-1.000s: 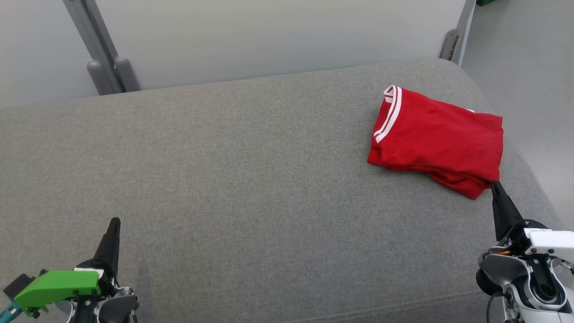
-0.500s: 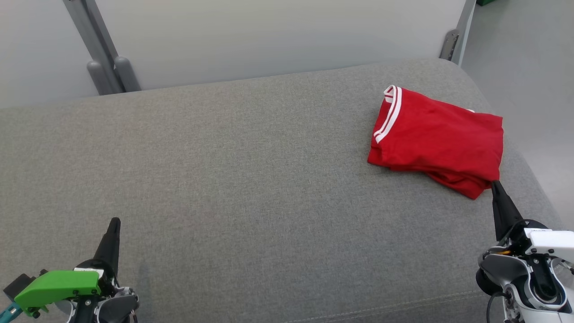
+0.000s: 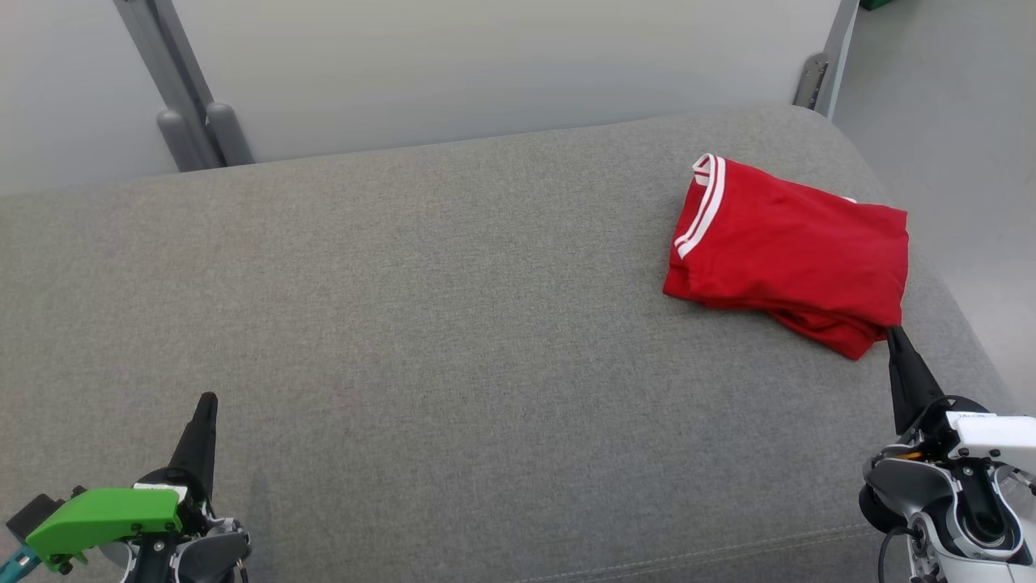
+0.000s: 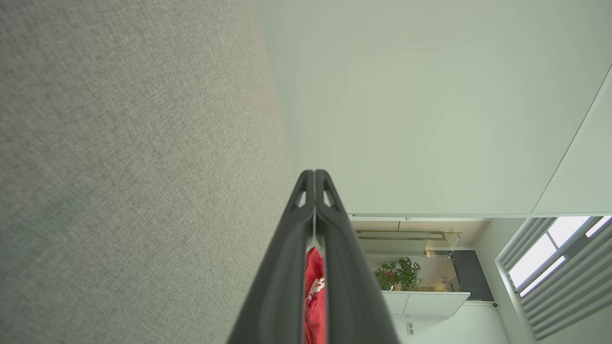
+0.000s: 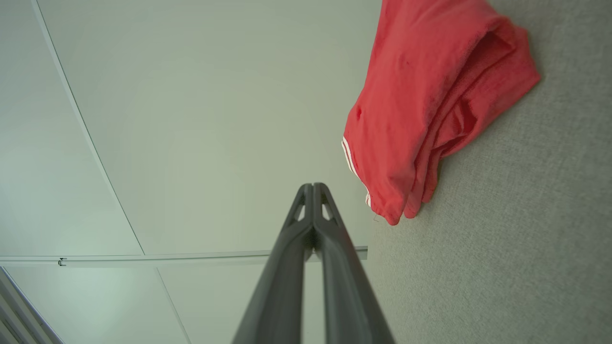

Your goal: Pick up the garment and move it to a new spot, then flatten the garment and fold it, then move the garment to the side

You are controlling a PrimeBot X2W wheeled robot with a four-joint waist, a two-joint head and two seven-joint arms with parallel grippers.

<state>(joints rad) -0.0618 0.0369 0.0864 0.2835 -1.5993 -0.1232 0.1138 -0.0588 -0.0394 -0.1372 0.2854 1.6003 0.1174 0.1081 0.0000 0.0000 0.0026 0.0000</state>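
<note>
A red garment (image 3: 789,251) with white-striped trim lies folded near the right end of the grey cushion (image 3: 421,324). In the right wrist view the garment (image 5: 430,105) shows its stacked layers, apart from my fingers. My right gripper (image 3: 893,334) is shut and empty, its tip just below the garment's near corner; its tips (image 5: 313,186) are pressed together. My left gripper (image 3: 209,398) is shut and empty at the lower left, far from the cloth. In the left wrist view a sliver of the garment (image 4: 314,286) shows between the shut fingers (image 4: 314,173).
A pale wall panel (image 3: 502,65) runs behind the cushion, with grey metal posts at the back left (image 3: 194,121) and back right (image 3: 817,77). The cushion's rounded right edge drops to a grey floor (image 3: 963,146). Wide bare cushion lies left of the garment.
</note>
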